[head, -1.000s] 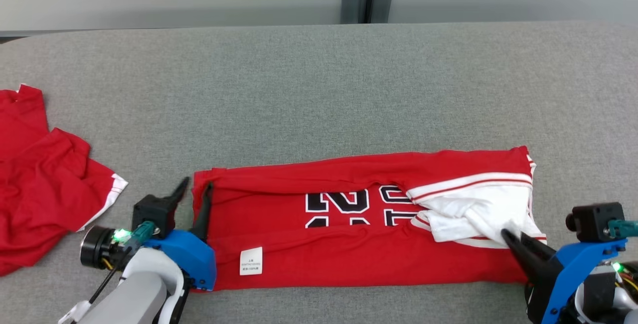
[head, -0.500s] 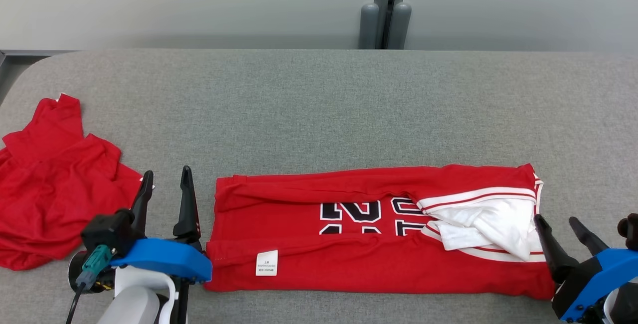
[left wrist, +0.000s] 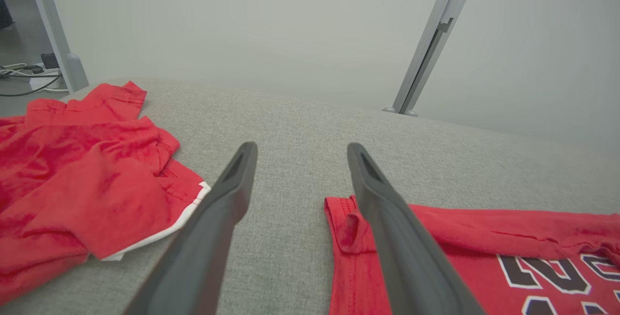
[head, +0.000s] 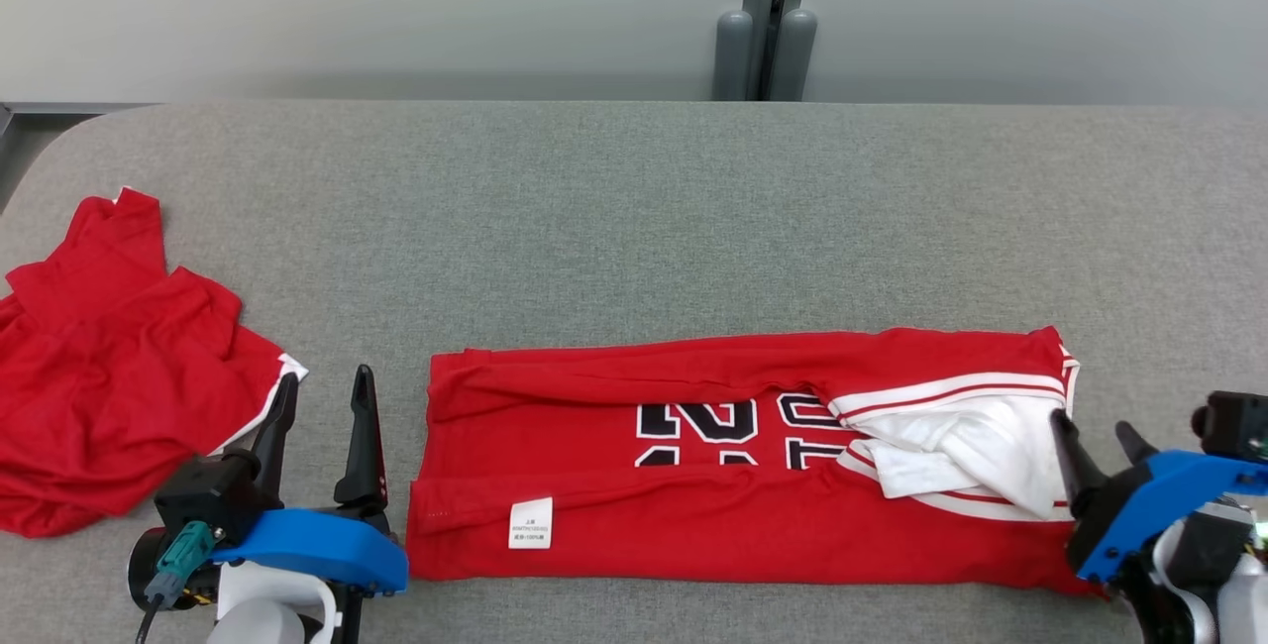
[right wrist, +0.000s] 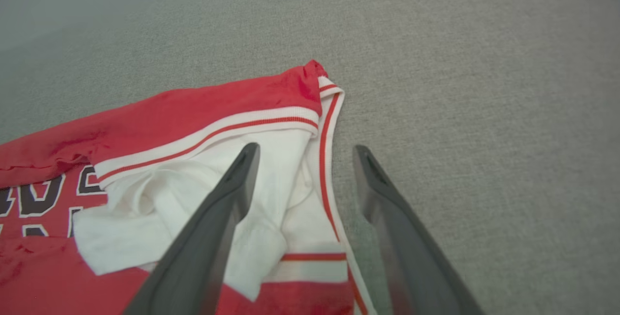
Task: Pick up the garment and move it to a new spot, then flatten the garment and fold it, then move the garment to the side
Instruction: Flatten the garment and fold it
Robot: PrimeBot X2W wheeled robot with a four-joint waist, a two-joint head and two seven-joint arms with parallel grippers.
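A: Starting big: grey table [head: 634,208], cloth-topped, bare across the back.

B: And on it, close to the front edge, the garment [head: 693,515]. Laid out as a long red band with the sides turned in, black number in the middle, white lining bunched at the right end.

A: So, judging by that: moved, flattened, folded lengthwise. Not yet doubled end to end, not yet set aside.

B: Agreed, roughly past halfway. Over on the left, a second shirt [head: 99,396], red, in a rumpled heap, apart from the band.

A: Now the left gripper [head: 327,375]: spread open, holding nothing, just beside the band's left end.

B: Same story for the right gripper [head: 1088,421]: spread open, empty, poised astride the striped edge at the right end. Touching the cloth or not? Cannot tell.

A: Probably lining up to take both ends for the next fold.

B: Smallest last: white label [head: 528,522], flat on the red near the front left corner.
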